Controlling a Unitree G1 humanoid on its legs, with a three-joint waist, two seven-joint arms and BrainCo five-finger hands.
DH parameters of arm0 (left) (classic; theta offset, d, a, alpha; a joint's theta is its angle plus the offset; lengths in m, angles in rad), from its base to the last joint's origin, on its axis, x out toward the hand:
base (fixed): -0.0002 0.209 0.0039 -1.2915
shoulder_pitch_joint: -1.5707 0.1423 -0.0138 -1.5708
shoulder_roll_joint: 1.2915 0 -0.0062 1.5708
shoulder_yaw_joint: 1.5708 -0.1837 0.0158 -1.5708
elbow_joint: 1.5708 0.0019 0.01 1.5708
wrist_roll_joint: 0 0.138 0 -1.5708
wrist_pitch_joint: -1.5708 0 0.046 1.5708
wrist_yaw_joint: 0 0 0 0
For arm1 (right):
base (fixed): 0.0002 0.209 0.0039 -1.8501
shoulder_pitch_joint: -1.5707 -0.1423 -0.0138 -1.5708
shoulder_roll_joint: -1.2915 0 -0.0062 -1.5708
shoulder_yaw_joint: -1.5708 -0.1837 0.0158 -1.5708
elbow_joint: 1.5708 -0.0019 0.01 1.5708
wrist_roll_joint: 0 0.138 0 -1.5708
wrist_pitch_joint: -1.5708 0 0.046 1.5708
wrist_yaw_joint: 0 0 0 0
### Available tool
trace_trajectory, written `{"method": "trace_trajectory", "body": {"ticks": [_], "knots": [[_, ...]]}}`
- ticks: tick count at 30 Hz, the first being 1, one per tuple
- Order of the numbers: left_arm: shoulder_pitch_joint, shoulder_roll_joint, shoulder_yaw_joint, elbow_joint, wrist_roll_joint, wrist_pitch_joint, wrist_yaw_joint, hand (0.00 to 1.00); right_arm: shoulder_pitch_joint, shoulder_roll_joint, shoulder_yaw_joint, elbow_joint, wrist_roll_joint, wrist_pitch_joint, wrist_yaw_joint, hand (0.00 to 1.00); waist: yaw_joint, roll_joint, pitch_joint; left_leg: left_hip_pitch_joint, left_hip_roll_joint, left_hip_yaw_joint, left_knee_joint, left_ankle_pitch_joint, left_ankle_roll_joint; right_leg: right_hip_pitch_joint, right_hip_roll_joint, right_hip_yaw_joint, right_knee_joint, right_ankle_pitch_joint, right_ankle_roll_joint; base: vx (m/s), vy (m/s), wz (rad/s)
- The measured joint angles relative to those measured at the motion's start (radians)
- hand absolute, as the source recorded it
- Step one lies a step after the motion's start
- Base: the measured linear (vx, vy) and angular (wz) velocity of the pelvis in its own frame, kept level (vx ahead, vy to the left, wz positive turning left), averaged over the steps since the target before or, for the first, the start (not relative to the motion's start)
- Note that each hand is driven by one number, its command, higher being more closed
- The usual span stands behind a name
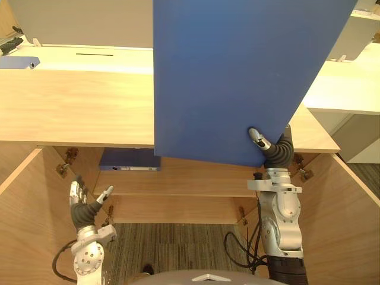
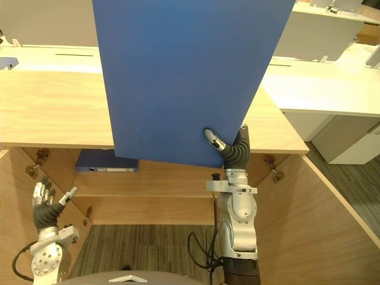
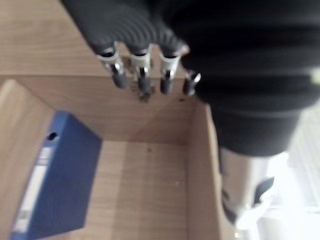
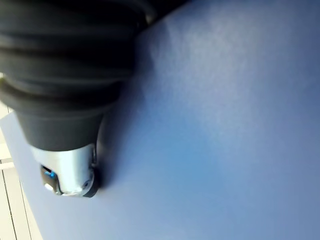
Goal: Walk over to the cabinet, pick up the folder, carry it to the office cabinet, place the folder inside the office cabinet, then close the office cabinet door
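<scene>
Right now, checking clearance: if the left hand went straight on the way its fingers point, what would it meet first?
Probably wood of the office cabinet by the hinge, though depth is unclear; the left hand points past the shelved blue binder, which lies to its right.

The right arm stands upright at the lower right. The right hand is raised above the wrist, its thumb pressed on the front of the folder, pinching it near the lower edge. The left arm sits low, and the left hand is upturned with straight fingers, its thumb spread apart.
</scene>
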Motion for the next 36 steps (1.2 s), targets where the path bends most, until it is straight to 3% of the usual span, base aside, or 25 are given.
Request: {"method": "trace_trajectory", "body": {"ticks": [6,12,18,20,22,25,30,36], "knots": [[-0.002,0.016,-0.030,0.208,0.010,0.054,-0.028,0.00,0.006,-0.001,0.113,-0.031,0.040,0.000,0.015,1.00,-0.002,0.002,0.003,-0.005,0.006,0.013,0.000,-0.001,0.000,-0.012,0.004,0.012,0.000,0.004,0.005,0.01,-0.007,-0.06],[-0.036,0.050,-0.044,0.352,0.011,0.062,-0.029,0.00,0.033,-0.012,0.232,-0.019,0.025,0.001,0.023,1.00,0.002,0.008,0.011,-0.005,0.008,0.030,0.000,-0.006,-0.003,-0.023,0.006,0.029,0.003,0.003,0.005,0.01,-0.004,-0.09],[-0.121,0.092,-0.045,0.493,0.012,0.072,-0.015,0.00,0.037,-0.051,0.299,0.028,-0.093,0.001,0.008,1.00,-0.001,0.011,0.077,-0.049,0.011,0.071,0.038,-0.013,0.003,-0.104,0.001,0.074,0.066,0.002,0.001,-0.03,0.019,-0.20],[-0.173,0.110,-0.044,0.526,0.012,0.072,0.000,0.00,0.002,-0.060,0.321,0.051,-0.131,0.001,-0.015,1.00,-0.004,0.011,0.130,-0.135,0.025,0.092,0.168,-0.070,0.006,-0.172,-0.002,0.101,0.124,-0.003,-0.005,-0.13,0.020,-0.33],[-0.243,0.117,-0.039,0.559,0.012,0.071,0.023,0.00,-0.072,-0.093,0.352,0.059,-0.204,0.002,-0.048,1.00,-0.010,0.038,0.193,-0.292,0.067,0.117,0.387,-0.156,0.021,-0.296,0.007,0.141,0.235,-0.021,-0.004,-0.20,0.022,-0.43],[-0.310,0.126,-0.040,0.566,0.012,0.071,0.039,0.00,-0.125,-0.113,0.390,0.067,-0.279,0.003,-0.090,1.00,-0.016,0.056,0.251,-0.433,0.105,0.142,0.562,-0.226,0.028,-0.462,0.008,0.186,0.409,-0.076,0.002,-0.26,0.082,-0.35],[-0.335,0.122,-0.046,0.565,0.011,0.071,0.069,0.00,-0.125,-0.119,0.455,0.057,-0.391,0.015,-0.141,1.00,-0.014,0.075,0.292,-0.594,0.151,0.165,0.764,-0.324,0.016,-0.647,0.009,0.228,0.606,-0.146,-0.002,-0.13,0.049,-0.23],[-0.345,0.084,-0.043,0.545,0.011,0.071,0.090,0.00,-0.136,-0.117,0.479,-0.007,-0.507,0.026,-0.221,1.00,0.007,0.092,0.306,-0.754,0.192,0.167,0.937,-0.390,0.020,-0.826,0.009,0.240,0.785,-0.209,-0.005,-0.05,0.014,-0.07]]}}
